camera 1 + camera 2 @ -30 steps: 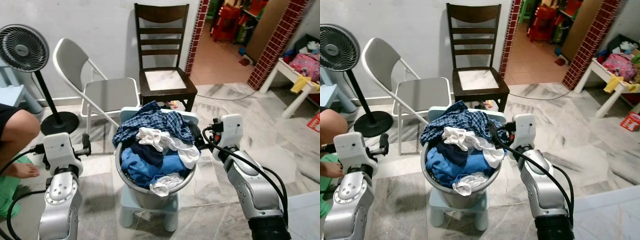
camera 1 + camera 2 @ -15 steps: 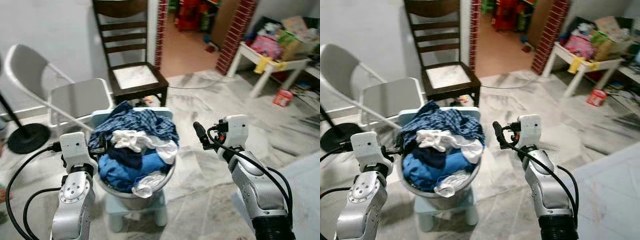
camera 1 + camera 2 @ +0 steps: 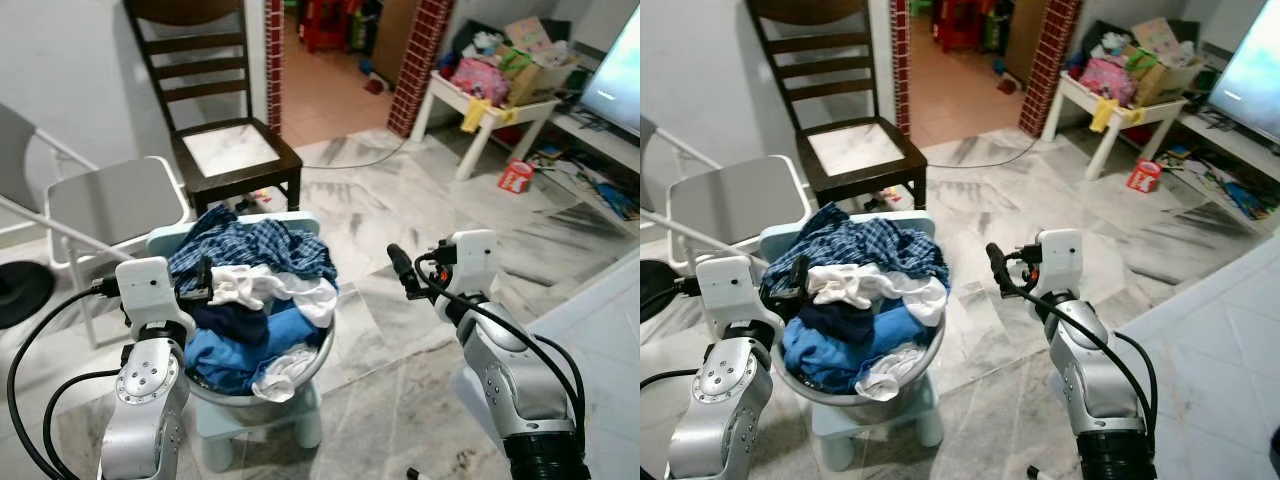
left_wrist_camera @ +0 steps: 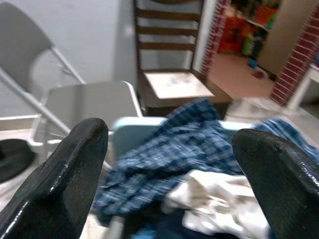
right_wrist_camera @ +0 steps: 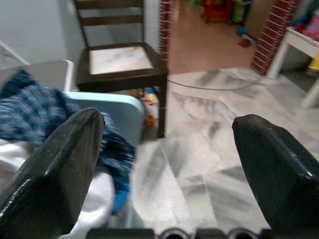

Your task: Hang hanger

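Here, my left gripper (image 4: 169, 164), fingers apart, sits beside the metal basin (image 3: 300, 372) heaped with laundry (image 3: 255, 300) on a pale blue stool (image 3: 262, 428); my right gripper (image 5: 167, 164), fingers apart too, hovers over marble floor (image 3: 400, 390). I can't spot a hanger.

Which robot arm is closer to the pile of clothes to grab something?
Probably the left. The left gripper is open right at the edge of the clothes pile in the metal basin. The right gripper, also open, hangs over bare floor beside it.
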Available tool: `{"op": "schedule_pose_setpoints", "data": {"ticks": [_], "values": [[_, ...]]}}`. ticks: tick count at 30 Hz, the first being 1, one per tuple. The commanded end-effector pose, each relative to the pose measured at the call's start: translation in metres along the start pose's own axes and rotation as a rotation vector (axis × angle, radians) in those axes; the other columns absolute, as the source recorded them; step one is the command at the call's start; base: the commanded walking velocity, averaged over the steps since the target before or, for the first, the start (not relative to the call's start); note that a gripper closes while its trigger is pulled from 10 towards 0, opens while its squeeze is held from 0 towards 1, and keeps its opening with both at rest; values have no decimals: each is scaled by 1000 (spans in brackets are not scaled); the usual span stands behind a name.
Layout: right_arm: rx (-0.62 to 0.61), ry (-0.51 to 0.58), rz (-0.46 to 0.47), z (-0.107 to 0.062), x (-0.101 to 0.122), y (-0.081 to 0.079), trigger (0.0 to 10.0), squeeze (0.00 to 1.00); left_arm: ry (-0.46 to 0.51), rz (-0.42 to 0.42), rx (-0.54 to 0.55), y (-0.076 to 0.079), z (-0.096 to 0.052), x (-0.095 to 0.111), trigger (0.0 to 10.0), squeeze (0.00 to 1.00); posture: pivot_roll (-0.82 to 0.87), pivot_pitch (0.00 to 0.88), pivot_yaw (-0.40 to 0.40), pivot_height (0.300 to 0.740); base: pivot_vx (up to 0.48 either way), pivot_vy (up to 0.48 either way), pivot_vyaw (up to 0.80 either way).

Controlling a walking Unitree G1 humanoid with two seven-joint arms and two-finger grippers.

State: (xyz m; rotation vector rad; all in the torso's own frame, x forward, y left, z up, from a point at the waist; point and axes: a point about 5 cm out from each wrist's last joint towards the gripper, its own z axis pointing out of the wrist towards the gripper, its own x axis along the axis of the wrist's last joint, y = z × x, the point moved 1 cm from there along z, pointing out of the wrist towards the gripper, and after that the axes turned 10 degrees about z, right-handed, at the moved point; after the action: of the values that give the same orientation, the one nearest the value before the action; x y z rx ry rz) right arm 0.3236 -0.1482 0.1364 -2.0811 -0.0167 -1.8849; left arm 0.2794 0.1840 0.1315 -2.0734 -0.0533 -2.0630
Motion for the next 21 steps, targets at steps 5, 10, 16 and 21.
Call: {"op": "schedule_pose_setpoints", "data": {"ticks": [5, 10, 16, 21], "values": [[14, 58, -5, 0, 15, -4, 10000, 0, 26, -7, -14, 4, -4, 8, 10000, 0, -10, 62, -75, 740, 0, 0, 0], [11, 97, -9, -3, 27, -2, 10000, 0, 60, -21, -12, 2, -16, 22, 10000, 0, -5, 56, -68, 740, 254, 0, 0], [-3, 84, -9, -5, 22, 2, 10000, 0, 46, -18, -17, 3, -24, 18, 10000, 0, 2, 52, -69, 740, 298, 0, 0], [8, 86, -5, -2, 22, -3, 10000, 0, 35, -14, -26, 6, -23, 15, 10000, 0, 6, 48, -67, 740, 302, 0, 0]]}}
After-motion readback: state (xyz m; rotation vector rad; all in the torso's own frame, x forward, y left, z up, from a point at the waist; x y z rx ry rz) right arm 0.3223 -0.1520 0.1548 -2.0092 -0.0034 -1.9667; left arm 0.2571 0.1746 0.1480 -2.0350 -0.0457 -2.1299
